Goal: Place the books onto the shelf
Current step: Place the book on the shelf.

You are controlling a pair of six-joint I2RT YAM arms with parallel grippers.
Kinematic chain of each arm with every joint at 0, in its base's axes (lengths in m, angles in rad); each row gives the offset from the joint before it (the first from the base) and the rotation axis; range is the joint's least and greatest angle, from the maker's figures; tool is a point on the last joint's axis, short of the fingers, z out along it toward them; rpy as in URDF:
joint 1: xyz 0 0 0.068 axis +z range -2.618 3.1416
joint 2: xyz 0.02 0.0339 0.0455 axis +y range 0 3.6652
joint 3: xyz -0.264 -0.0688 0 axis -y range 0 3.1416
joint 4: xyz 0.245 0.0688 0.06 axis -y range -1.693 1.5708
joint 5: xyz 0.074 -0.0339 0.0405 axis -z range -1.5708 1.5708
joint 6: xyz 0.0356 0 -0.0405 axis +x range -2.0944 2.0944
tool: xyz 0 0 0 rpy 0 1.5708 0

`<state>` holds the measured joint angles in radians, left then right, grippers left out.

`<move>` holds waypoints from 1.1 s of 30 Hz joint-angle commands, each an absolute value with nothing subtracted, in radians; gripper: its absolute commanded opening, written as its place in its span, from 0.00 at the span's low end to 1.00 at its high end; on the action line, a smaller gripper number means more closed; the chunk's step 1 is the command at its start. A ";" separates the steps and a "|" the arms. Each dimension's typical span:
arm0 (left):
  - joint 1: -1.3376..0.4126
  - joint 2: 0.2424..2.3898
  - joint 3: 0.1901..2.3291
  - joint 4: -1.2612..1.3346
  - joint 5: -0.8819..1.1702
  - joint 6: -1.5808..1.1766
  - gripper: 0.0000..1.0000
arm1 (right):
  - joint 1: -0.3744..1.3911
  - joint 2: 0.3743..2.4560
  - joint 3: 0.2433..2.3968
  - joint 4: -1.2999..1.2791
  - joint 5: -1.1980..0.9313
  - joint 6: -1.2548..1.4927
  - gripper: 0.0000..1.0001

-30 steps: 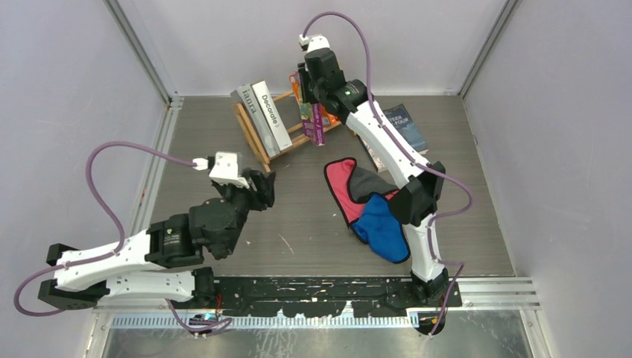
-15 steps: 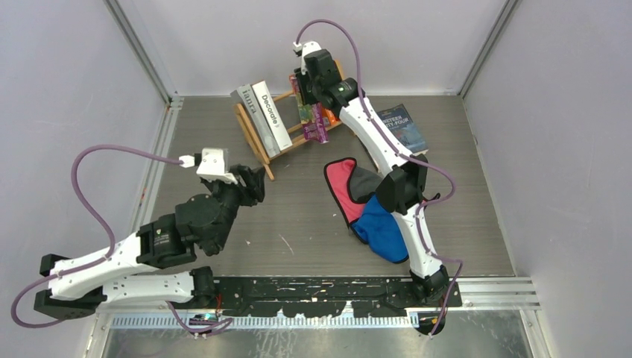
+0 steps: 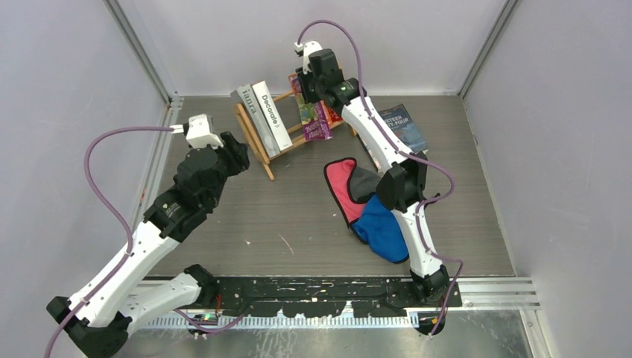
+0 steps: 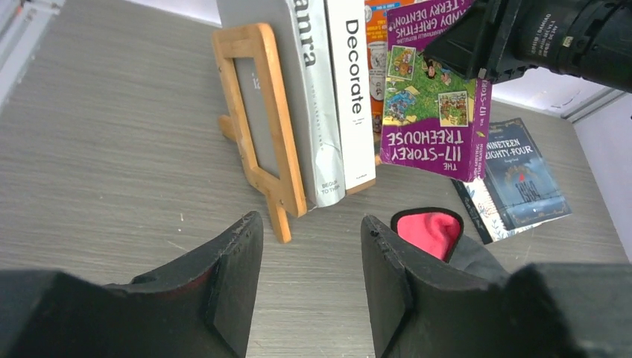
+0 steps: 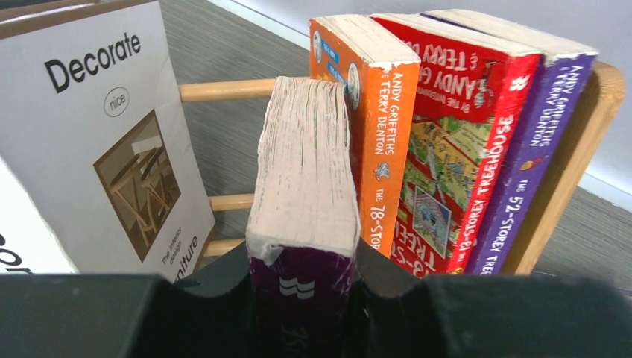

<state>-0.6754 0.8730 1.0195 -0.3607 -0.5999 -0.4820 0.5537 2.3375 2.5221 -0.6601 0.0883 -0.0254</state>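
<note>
At the far side of the table (image 3: 298, 216), the right gripper (image 5: 302, 280) is clamped on the purple book (image 5: 304, 164), one finger pressing each cover. I see this book, page edge toward the wrist camera, over the rails of the shelf (image 3: 252, 142). It sits between Decorate (image 5: 104, 112) and the orange book (image 5: 376, 127), close against the latter. Beyond the orange book stand a red book (image 5: 454, 142) and a violet-spined book (image 5: 536, 142), the last against the wooden end piece. The grey book (image 3: 247, 103) stands at the other end, touching Decorate. Near that end, the left gripper (image 4: 311, 220) hangs with jaws apart and nothing between them. A dark book (image 3: 402, 127) lies flat on the table, apart from the shelf, near the cloths (image 3: 376, 224).
</note>
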 commanded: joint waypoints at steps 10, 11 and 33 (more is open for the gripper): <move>-0.578 0.842 0.971 -0.365 -0.427 -0.610 0.49 | 0.636 2.179 2.485 -0.510 0.117 -0.068 0.01; -0.578 0.843 0.972 -0.363 -0.425 -0.610 0.49 | 0.640 2.166 2.466 -0.497 0.125 -0.070 0.01; -0.576 0.832 0.937 -0.350 -0.425 -0.626 0.45 | 0.620 2.298 2.620 -0.402 0.089 -0.141 0.01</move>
<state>-0.5819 0.8421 0.9401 -0.3828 -0.4255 -0.6216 0.6308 2.2791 2.5240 -0.5312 0.1085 -0.1223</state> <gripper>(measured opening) 0.456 0.350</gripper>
